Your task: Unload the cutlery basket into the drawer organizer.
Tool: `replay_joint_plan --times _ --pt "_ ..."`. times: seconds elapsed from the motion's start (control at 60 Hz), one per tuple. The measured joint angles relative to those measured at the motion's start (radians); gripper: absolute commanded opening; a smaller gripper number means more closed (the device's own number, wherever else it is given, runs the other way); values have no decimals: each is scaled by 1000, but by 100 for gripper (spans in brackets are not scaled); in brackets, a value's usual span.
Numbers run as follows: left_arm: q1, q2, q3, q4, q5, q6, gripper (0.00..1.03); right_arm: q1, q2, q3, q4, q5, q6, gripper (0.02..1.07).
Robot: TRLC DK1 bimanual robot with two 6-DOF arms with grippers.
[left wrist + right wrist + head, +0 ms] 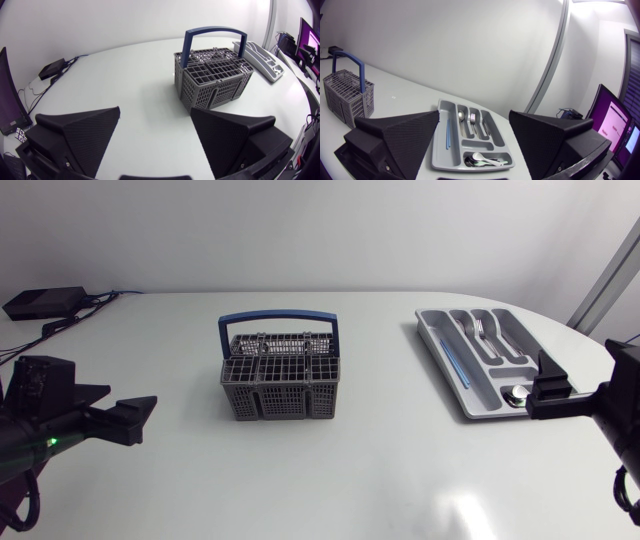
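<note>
Right tool [474, 114], spread wide, faces the drawer organizer [440, 155] lying lengthwise ahead.

The right gripper [542, 388] hides a corner of the organizer [445, 365]. The basket [280, 395] looks empty. The left arm [30, 430] and right arm [622, 412] are cut off at the edges.

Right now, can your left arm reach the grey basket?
Probably yes. The left gripper is open and faces the cutlery basket, with only bare table between them and nothing blocking the way.
</note>
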Motion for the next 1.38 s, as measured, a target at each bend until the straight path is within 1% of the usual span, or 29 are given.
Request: replay_joint_plan --times 0.3,0.55,0.783,1.133,1.383 --pt "18 -146 -69 1 -8 0 99 -4 -166 -108 -32 -69 110 102" --pt "18 -275 -169 75 -27 -18 99 -6 -299 -194 -62 -127 199 102" --pt "18 -406 -266 159 -48 -66 99 -10 -424 -276 -97 -182 284 102" --pt "18 -594 -406 283 -78 -134 99 -12 -443 -289 -106 -188 303 102" --pt "18 -630 -428 297 -82 -148 99 -12 -443 -289 -106 -188 306 102"
